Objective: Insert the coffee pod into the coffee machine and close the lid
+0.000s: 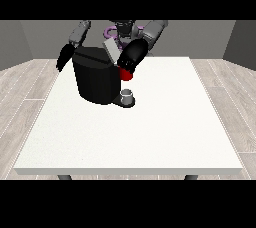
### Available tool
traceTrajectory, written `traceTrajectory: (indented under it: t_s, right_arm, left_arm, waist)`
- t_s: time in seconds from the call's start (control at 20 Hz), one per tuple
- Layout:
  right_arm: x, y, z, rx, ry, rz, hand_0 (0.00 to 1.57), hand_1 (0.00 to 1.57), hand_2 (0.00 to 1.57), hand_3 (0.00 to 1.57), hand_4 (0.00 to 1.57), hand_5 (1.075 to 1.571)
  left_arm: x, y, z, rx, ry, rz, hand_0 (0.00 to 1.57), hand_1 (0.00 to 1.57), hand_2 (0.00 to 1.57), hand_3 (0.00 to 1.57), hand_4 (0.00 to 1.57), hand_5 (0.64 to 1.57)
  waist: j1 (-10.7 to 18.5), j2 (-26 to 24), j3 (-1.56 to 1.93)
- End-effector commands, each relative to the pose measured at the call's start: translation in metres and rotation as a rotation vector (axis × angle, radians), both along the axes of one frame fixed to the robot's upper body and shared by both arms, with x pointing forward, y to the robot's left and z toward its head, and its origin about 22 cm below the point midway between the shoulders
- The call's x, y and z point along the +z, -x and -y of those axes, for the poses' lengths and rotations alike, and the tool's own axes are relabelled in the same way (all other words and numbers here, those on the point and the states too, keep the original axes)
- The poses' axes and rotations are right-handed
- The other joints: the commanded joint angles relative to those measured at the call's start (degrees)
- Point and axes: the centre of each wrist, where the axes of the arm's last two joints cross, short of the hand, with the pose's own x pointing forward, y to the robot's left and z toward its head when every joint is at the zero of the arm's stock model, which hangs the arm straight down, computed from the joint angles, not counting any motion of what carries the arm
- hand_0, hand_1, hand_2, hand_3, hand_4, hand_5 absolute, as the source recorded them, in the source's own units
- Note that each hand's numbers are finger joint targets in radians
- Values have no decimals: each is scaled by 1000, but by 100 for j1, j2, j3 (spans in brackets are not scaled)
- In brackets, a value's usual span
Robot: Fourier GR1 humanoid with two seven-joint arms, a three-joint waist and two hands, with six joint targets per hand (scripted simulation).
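The coffee machine [95, 79] stands on the white bench [150, 132]. The robot hand at the view's right [131, 58] is at the machine's top, beside its raised lid [112, 49], touching a red thing at the machine [126, 75]; its finger state cannot be determined. A grey cup [128, 95] sits at the machine's base. The robot hand at the view's left [63, 58] hangs beside the machine, fingers straight.

Matt white table [150, 137], matt black coffee machine [94, 79], wood-look plank floor [22, 102]
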Motion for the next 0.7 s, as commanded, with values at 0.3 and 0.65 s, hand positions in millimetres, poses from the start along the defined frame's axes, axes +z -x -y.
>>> traceTrajectory:
  t_s: [0.3, 0.65]
  right_arm:
    - [4, -3, -7, -33, -7, 8, 0, 0, 0, 0, 0, 1571]
    - [-8, 2, -2, -9, -23, 23, 0, 0, 0, 0, 85, 1571]
  left_arm:
    - [5, -1, 4, -53, 55, 82, 1206, 1206, 1179, 956, 0, 1571]
    - [6, 0, 3, -42, 29, 116, 1232, 1232, 1211, 967, 0, 1571]
  waist:
    - [102, 219, -6]
    - [12, 252, -4]
